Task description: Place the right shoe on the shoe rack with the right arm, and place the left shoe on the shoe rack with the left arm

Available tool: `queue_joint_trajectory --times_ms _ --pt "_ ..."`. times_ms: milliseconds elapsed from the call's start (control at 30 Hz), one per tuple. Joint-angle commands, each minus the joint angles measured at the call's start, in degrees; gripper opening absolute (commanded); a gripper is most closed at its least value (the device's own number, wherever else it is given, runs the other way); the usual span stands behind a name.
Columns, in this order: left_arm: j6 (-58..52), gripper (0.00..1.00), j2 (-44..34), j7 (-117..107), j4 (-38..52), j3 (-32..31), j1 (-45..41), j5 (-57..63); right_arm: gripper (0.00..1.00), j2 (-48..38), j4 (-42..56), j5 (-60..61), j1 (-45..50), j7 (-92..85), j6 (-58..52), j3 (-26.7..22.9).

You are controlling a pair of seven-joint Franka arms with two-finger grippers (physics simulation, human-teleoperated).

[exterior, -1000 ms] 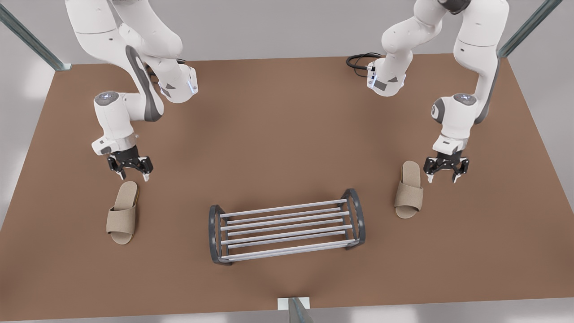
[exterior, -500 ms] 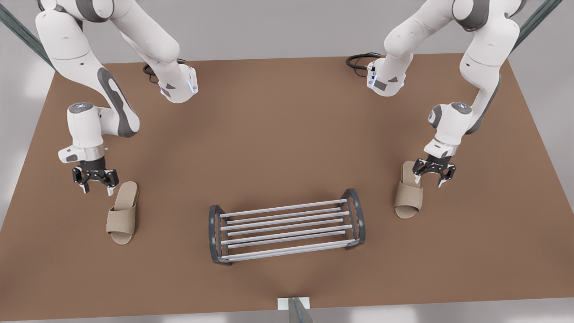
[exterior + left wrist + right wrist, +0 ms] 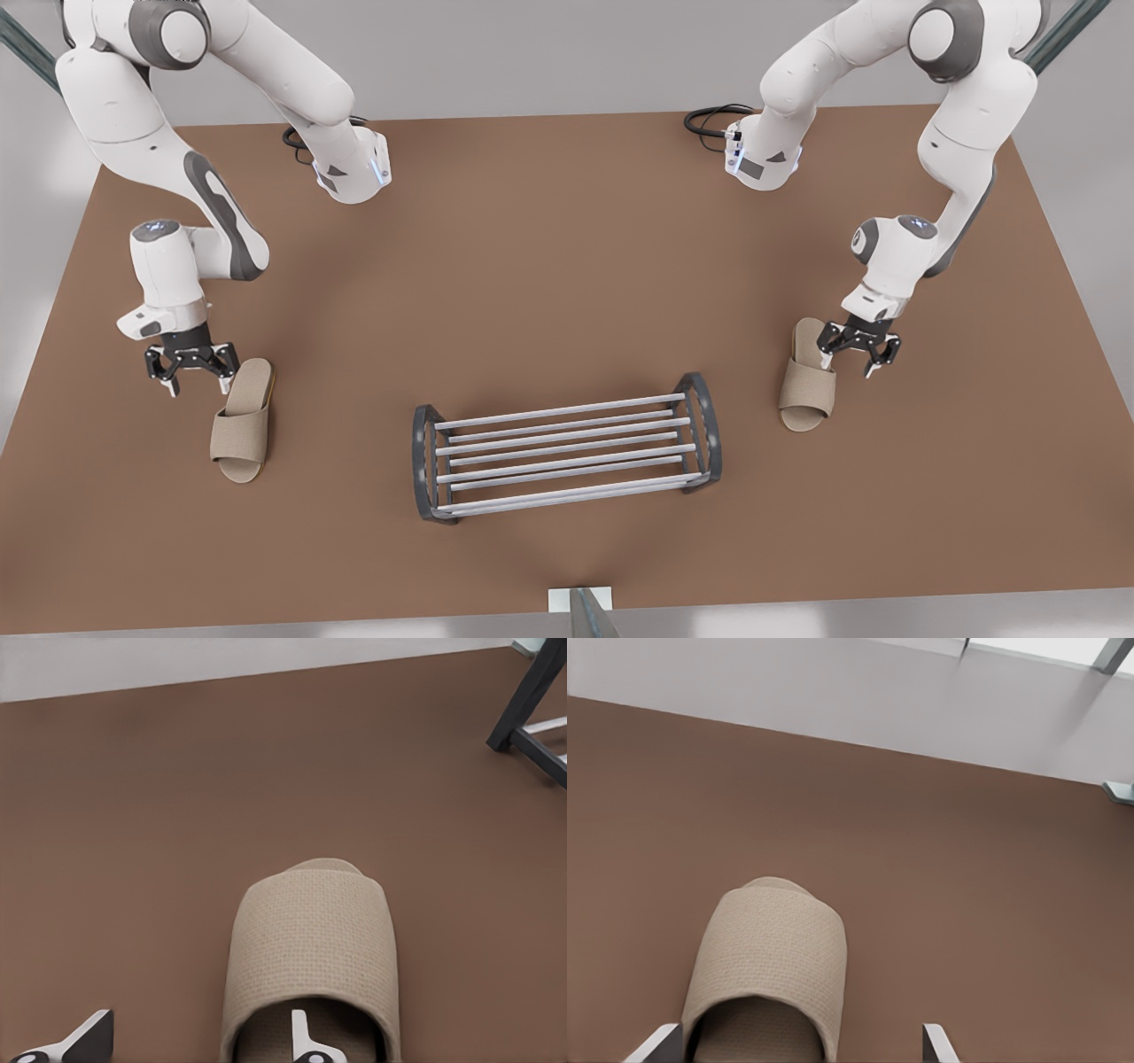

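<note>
On the desk, the shoe rack stands between both shoes, bare. The left gripper, open, straddles the left shoe's heel edge. The right gripper, open, sits low at the right shoe's heel.

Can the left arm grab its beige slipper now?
Probably yes: the open left hand straddles the beige woven slipper at its edge, one finger inside, nothing between. The open right hand hovers by the other slipper.
</note>
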Motion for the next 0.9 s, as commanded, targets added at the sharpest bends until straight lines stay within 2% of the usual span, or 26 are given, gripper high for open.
queue_joint_trajectory --times_ms 0,167,267,533,567,633,867 --pt "-0.02 0.98 0.2 0.56 0.07 0.02 0.03 0.41 1.0 0.88 0.59 -0.24 -0.04 -4.27 0.11 0.01" --pt "0.07 0.98 1.25 0.65 0.95 -0.07 -0.15 0.76 1.0 1.85 1.47 -0.41 -1.18 -4.27 0.03 0.1" --pt "0.07 0.98 2.31 0.65 1.39 -0.07 -0.24 0.76 1.0 6.77 4.19 -2.26 -1.27 -4.36 0.11 0.01" --pt "0.07 0.96 3.89 0.65 1.91 -0.07 -0.76 0.85 1.0 8.44 5.16 -4.19 -2.5 -4.36 0.11 0.01" --pt "0.07 0.94 3.98 0.65 1.91 -0.07 -0.76 0.85 1.0 8.53 5.69 -4.19 -2.5 -4.36 0.11 0.01" --pt "0.07 0.78 3.89 0.65 2.09 -0.15 -0.76 0.85 1.0 9.23 6.48 -4.19 -2.41 -4.36 0.11 0.01" --pt "0.07 0.53 3.89 0.56 2.09 -0.24 -0.5 0.76 1.0 11.07 7.97 -4.19 -2.32 -4.19 0.11 0.01"
